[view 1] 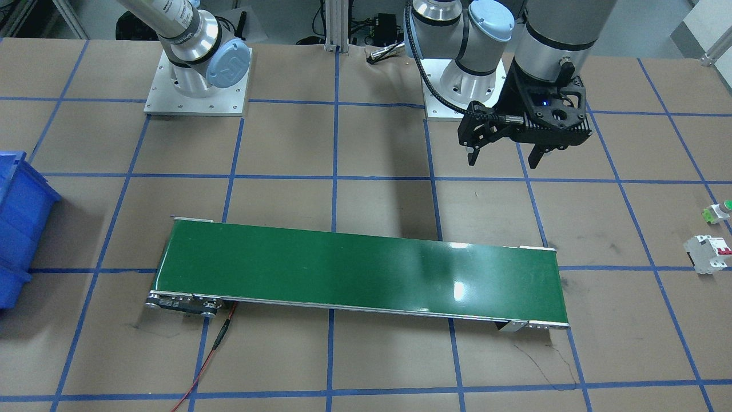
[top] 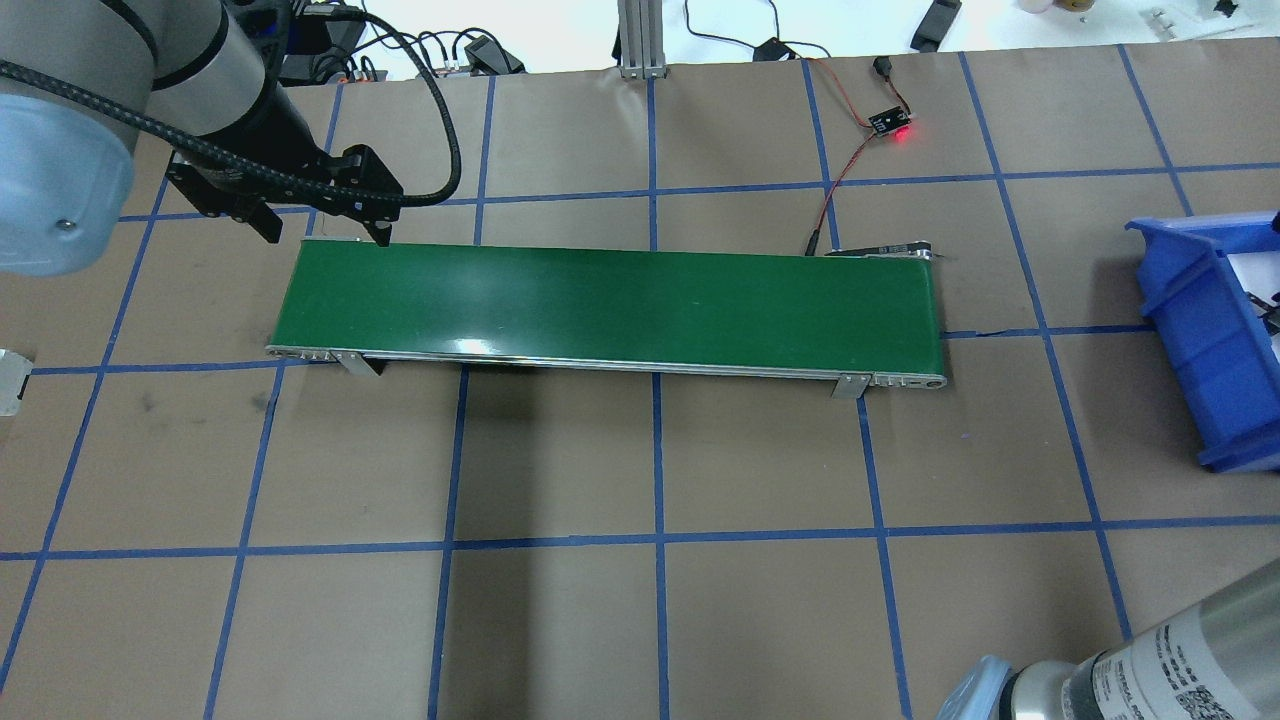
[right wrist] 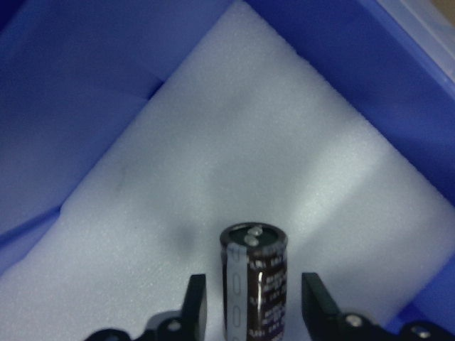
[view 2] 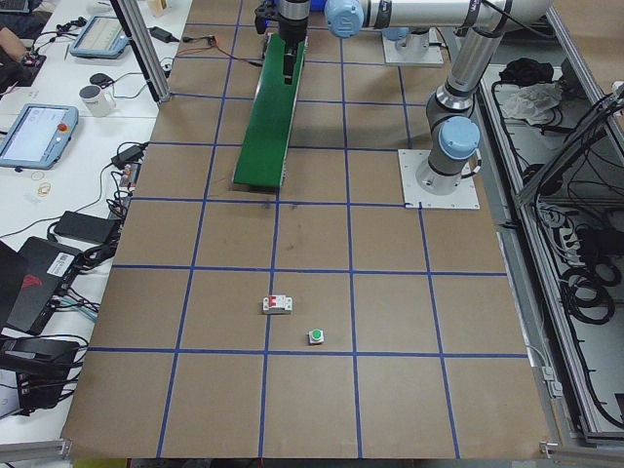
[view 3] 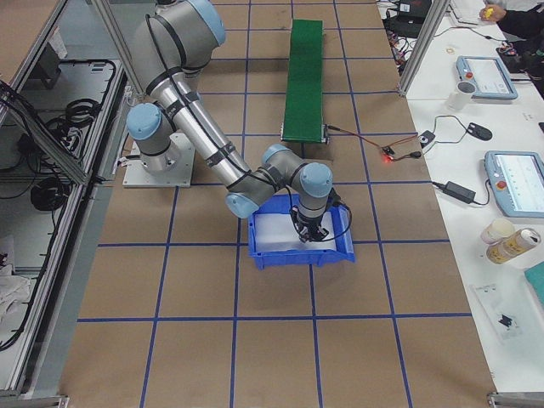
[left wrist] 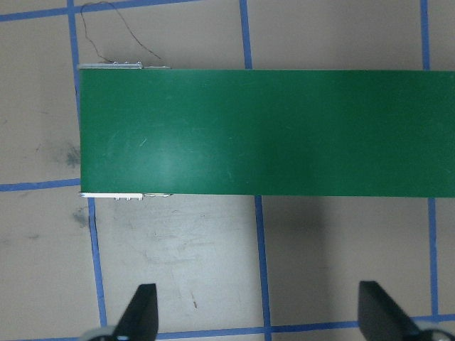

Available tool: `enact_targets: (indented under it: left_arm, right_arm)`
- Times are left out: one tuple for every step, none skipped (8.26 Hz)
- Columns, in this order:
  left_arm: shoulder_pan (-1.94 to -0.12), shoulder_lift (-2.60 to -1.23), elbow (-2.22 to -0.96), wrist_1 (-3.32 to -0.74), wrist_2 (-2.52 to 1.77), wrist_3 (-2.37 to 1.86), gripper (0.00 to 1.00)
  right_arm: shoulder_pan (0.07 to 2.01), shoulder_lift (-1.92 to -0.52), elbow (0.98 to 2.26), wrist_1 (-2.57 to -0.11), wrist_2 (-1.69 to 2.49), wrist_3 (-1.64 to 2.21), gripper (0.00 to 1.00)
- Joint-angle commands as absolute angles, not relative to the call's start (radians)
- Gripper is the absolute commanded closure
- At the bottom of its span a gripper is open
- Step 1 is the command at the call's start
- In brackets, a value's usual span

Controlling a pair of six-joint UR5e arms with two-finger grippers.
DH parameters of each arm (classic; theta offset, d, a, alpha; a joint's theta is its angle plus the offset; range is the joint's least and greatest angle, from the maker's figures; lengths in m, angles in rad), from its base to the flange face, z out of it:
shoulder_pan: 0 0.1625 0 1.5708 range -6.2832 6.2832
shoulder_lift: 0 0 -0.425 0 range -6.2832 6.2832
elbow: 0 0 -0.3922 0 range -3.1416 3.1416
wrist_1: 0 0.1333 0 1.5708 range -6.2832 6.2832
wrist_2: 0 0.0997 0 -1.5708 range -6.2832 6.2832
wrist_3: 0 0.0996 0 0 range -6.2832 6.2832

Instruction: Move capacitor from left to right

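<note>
The capacitor (right wrist: 254, 284), a dark maroon cylinder with a silvery end and printed markings, is inside the blue bin (view 3: 299, 255) over its white foam liner (right wrist: 234, 156). My right gripper (right wrist: 254, 305) is lowered into the bin (top: 1180, 300). Its two fingers (right wrist: 195, 305) stand either side of the capacitor with a small gap showing on each side. My left gripper (view 1: 503, 157) is open and empty. It hovers over the table just behind the robot's-left end of the green conveyor belt (view 1: 360, 269), and it also shows in the overhead view (top: 325, 232).
A white circuit breaker with red switches (view 1: 709, 253) and a green-and-white push button (view 1: 717, 212) lie on the table beyond the belt's left end. A red wire and a small lit board (top: 890, 125) sit behind the belt's right end.
</note>
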State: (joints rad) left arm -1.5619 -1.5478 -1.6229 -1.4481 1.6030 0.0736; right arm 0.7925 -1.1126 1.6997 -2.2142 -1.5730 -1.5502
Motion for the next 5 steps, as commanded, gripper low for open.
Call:
enact_targets:
  left_arm:
    - [-1.562, -1.548, -1.623, -1.448, 1.603, 0.074, 0.00]
    - [-1.563, -1.548, -1.623, -1.448, 1.603, 0.074, 0.00]
    - [-1.563, -1.548, -1.623, -1.448, 1.603, 0.074, 0.00]
    - [-1.562, -1.548, -1.623, -1.448, 1.603, 0.074, 0.00]
    - [-1.562, -1.548, -1.624, -1.448, 1.603, 0.074, 0.00]
  right_arm:
    - [0.802, -1.213, 1.700, -2.172, -1.560, -1.542, 0.00]
    - [0.804, -1.277, 1.689, -2.096, -1.504, -1.501, 0.00]
    - [0.813, -1.348, 1.680, -1.950, -1.479, -1.429, 0.00]
    - [0.849, -1.418, 1.674, -1.836, -1.488, -1.296, 0.00]
    - [0.921, -1.484, 1.655, -1.774, -1.494, -1.229, 0.00]
